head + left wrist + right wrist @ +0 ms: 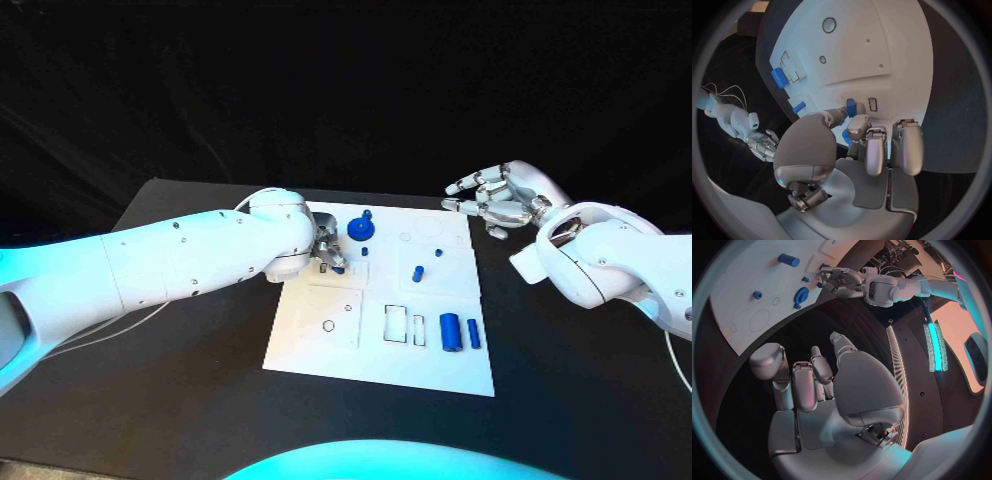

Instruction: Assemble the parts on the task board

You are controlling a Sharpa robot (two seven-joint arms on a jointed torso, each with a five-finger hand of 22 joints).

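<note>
The white task board (378,345) lies mid-table. My left hand (326,243) is low over its far-left part, thumb and a finger pinching a small blue part (851,107) beside a rectangular slot (873,104). The same part shows under the fingertips (339,267). A blue gear-like part (359,230) stands just right of that hand, also seen as the gear (802,294). Small blue pegs (417,272) stand mid-board. Two blue cylinders (450,332) lie on the board's near right. My right hand (495,203) hovers off the board's far right corner, fingers loosely curled, holding nothing.
The black table (173,400) surrounds the board, with bare room in front and at both sides. Outlined recesses (330,325) mark the board's near half. A thin white cable (137,318) trails on the table under my left arm.
</note>
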